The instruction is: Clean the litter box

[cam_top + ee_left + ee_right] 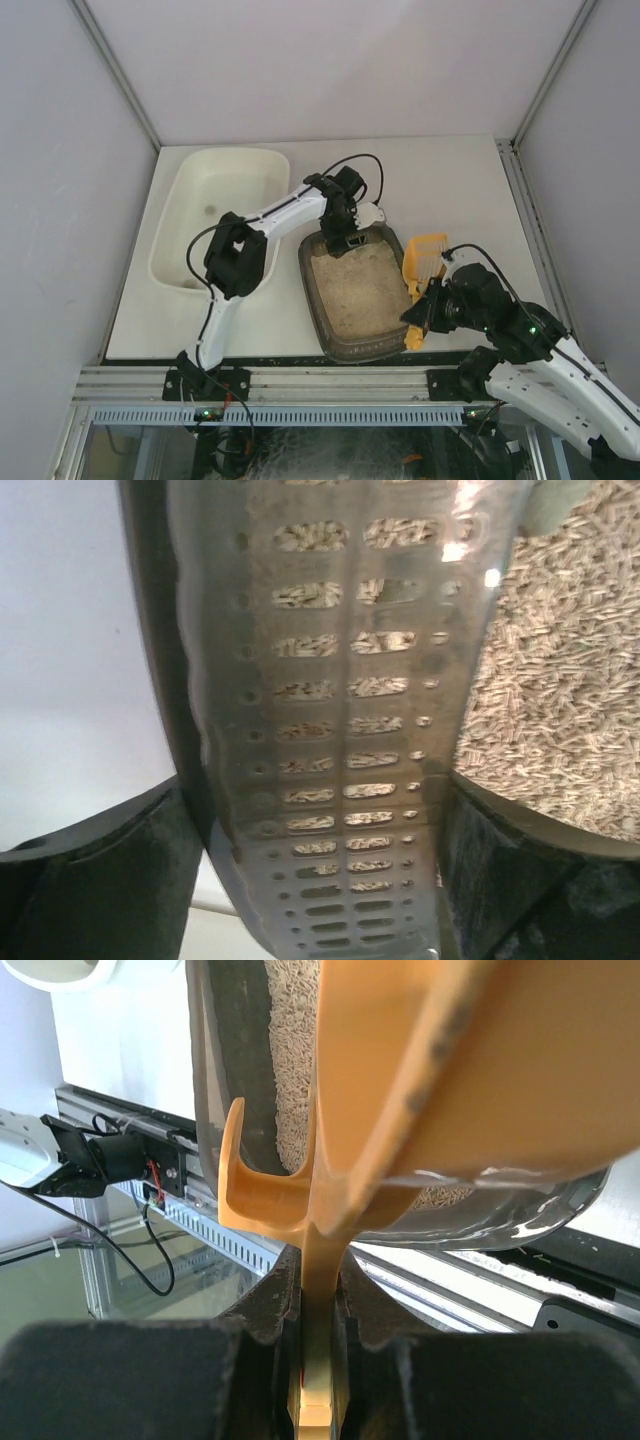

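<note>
The dark grey-brown litter box (pixel 312 290) with beige litter (pixel 355 290) lies in the middle of the table. My left gripper (pixel 345 225) is at its far end. In the left wrist view the gripper (pixel 320 880) has its jaws on either side of a grey slotted plastic piece (pixel 330 710) of the box, with litter (pixel 560 680) beside and behind it. My right gripper (pixel 425 315) is at the box's right rim, shut on the handle of a yellow scoop (pixel 422 262). In the right wrist view the gripper (pixel 322 1280) holds the scoop (pixel 450 1060) over the box wall (pixel 235 1080).
A larger white tub (pixel 170 240) stands at the far left, beside the left arm. The metal rail (pixel 330 385) runs along the table's near edge. White walls close in the back and both sides.
</note>
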